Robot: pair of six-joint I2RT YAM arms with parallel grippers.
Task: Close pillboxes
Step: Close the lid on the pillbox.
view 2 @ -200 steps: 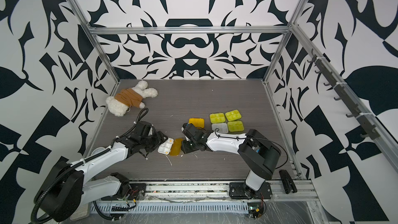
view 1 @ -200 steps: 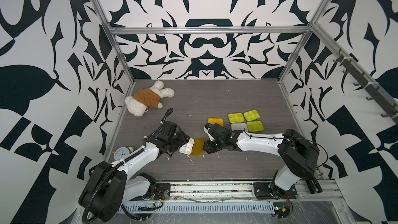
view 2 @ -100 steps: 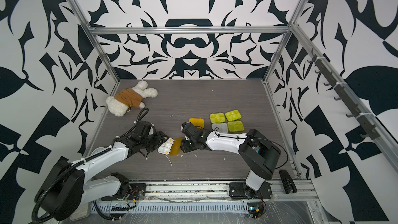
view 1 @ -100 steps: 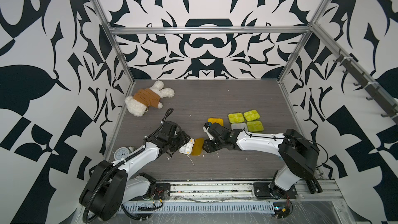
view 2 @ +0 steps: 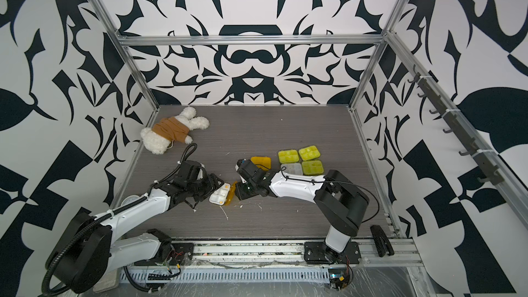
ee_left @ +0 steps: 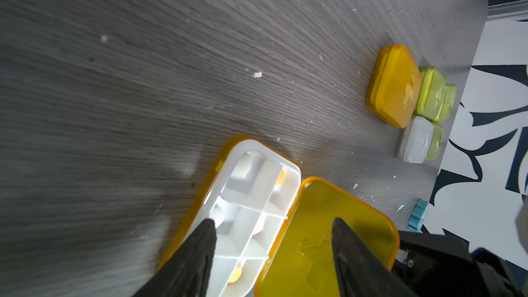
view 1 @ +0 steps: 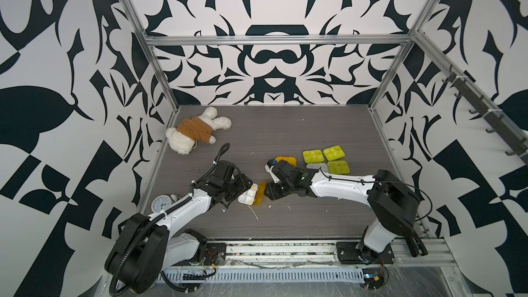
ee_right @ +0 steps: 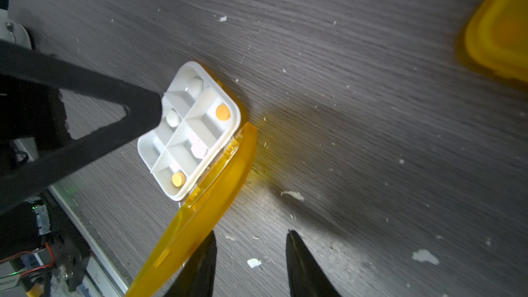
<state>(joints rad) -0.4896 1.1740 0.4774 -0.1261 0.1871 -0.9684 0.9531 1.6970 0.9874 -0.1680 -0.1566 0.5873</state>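
Six pillboxes [view 1: 333, 152] are seen on the table [view 1: 285, 127], and only one is not yet shut.

At about 7 o'clock from the table's middle, the left gripper [ee_left: 270, 221] is held with its fingers spread wide. One finger is poised over the white tray [ee_right: 188, 130] of the open pillbox [view 1: 249, 195] and the other over the lid side, with nothing clamped. The tray is divided into six compartments, in which white and orange tablets [ee_right: 223, 112] lie loose.

Just to the right, the translucent amber lid [ee_right: 205, 204] is raised steeply on its hinge. The right gripper [ee_right: 251, 232] is set against its outer face with the fingers narrowly parted and empty.

At about 3 o'clock, a closed amber pillbox [view 1: 287, 160], three yellow-green pillboxes [view 2: 309, 152] and a clear pillbox [view 2: 291, 168] are packed together.

The open case is judged light, stiff and slick, so it would likely be slid across the table rather than closed if pushed from one side only. The thin hinge is judged the weak spot. The lid is best pressed on its outer face near the free edge while the tray is braced on the opposite side. The tray should be kept flat so that no tablets are spilled.
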